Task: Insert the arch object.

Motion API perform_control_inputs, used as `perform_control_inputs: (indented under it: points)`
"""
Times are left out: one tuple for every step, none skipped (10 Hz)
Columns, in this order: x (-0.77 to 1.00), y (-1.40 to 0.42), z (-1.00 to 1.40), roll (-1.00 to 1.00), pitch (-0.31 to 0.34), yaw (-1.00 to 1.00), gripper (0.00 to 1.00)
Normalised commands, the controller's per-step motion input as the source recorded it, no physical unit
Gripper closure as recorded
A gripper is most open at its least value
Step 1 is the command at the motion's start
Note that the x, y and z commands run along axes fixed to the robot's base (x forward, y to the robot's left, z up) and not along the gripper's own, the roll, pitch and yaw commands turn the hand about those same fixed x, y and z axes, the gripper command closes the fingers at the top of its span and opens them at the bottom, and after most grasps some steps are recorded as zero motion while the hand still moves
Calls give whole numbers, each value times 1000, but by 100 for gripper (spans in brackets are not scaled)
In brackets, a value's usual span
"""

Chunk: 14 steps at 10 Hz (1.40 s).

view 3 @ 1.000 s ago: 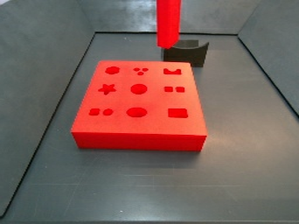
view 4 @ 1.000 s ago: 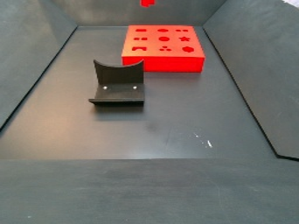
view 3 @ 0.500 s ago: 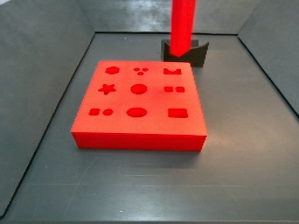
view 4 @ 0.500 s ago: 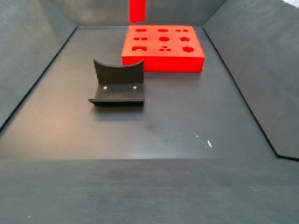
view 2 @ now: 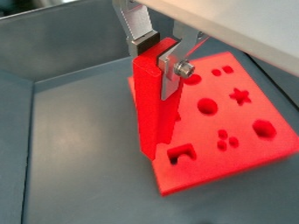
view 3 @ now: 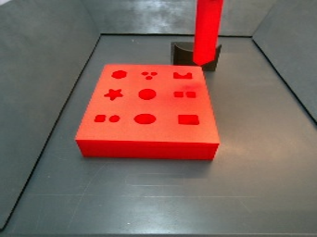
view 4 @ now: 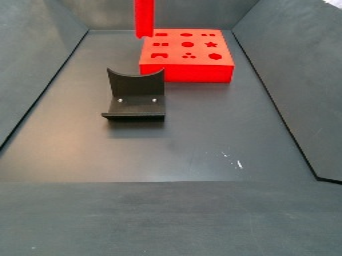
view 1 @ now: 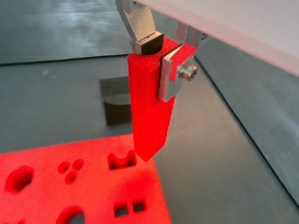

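Clenched on a long red arch-profile bar (view 1: 149, 105), the silver two-finger tool (view 1: 162, 52) is hanging above the dark grey bench (view 4: 174, 150). Its plates are pressing the bar's upper end, and the bar is pointing down just past the red foam board's (view 3: 146, 106) arch-shaped slot (view 2: 183, 154), toward the dark L-shaped fixture (view 4: 134, 95) at the board's 1 o'clock in a side view (view 3: 198, 54)

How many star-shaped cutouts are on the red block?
1: a star cutout on the red block, at its left edge in one side view. The gripper holds the arch piece above.
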Motion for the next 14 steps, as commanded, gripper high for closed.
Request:
perform_control_inputs:
  points:
    - [43,303,-57,0,23,-700,100]
    - [0,63,0,0,39,-337,100]
    - [0,0,-17,0,0,0,100]
    - [63,0,-120,-59,93,-71,100]
    - [283,14,0,-36,331,-460,100]
    - [0,0,0,-61,384,-643,100]
    - [0,0,20,-106,399,-726,100]
    - [0,0,17,-110,396,-726,100]
    - [0,0,9,-123,390,-726,100]
    - [0,0,0,-164,371,-706,100]
    - [-60,0,-243,-236,290,-626,100]
    - [-97,0,-349,-150,190,-589,100]
    - [-117,0,-406,-114,156,-674,100]
    - [-157,0,-337,-96,156,-671,100]
